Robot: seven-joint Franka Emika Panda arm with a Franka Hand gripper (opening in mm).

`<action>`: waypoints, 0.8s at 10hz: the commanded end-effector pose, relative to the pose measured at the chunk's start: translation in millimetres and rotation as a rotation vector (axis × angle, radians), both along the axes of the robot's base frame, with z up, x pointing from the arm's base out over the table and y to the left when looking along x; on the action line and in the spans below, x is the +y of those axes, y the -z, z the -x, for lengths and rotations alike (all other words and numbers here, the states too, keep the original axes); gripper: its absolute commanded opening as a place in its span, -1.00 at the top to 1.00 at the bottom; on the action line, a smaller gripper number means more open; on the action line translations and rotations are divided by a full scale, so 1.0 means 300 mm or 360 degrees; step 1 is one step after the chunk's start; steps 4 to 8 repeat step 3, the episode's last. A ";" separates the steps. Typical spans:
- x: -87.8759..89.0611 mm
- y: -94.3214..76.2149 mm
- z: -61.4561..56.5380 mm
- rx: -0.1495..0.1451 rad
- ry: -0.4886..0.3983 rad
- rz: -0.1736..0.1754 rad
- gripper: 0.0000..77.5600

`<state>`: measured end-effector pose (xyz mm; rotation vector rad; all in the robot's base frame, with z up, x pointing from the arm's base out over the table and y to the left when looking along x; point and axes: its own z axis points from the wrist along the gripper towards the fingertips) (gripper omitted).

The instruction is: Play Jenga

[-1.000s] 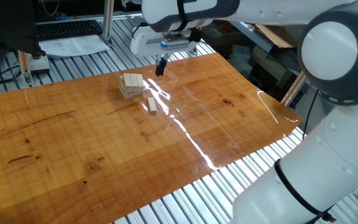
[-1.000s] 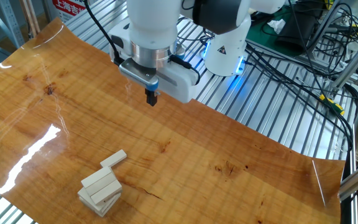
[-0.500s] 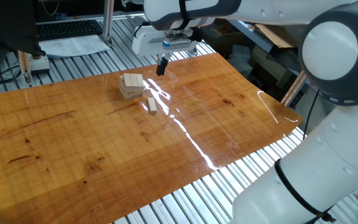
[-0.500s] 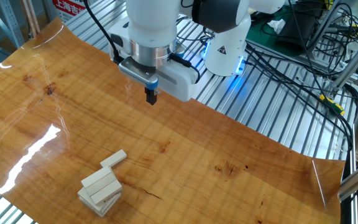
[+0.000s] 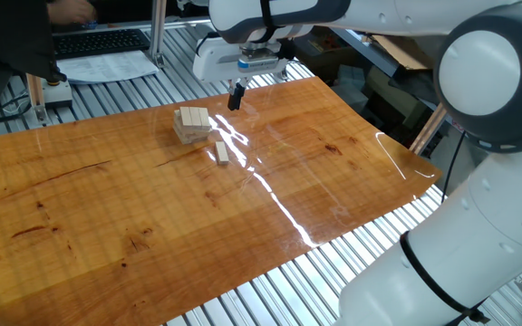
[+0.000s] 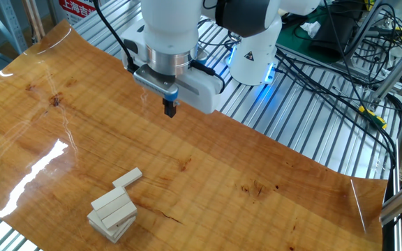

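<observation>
The Jenga stack (image 5: 191, 124) is a small low pile of pale wood blocks on the brown wooden tabletop (image 5: 107, 208); it also shows in the other fixed view (image 6: 112, 215). One loose matching block (image 5: 221, 153) lies flat just beside it, seen in the other view too (image 6: 128, 178). My gripper (image 5: 236, 102) hangs above the table past the stack, apart from the blocks, fingers together and holding nothing. In the other fixed view the gripper (image 6: 169, 110) is well above and behind the blocks.
The wooden board lies on a slatted metal table (image 6: 306, 132). The robot base (image 6: 253, 49) with blue light stands at the back, with cables (image 6: 340, 70) to its right. A keyboard (image 5: 98, 41) and papers (image 5: 107, 65) lie beyond the board. A bright glare streak (image 5: 270, 195) crosses the wood.
The gripper has stayed still; the blocks have not moved. A hand has appeared at the keyboard's far left.
</observation>
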<state>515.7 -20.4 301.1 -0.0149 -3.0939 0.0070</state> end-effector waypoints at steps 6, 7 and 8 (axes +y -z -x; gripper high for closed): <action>0.000 -0.004 -0.002 0.0002 -0.0017 0.0002 0.97; 0.000 -0.004 -0.002 0.0002 -0.0017 0.0002 0.97; 0.000 -0.004 -0.002 0.0002 -0.0017 0.0002 0.97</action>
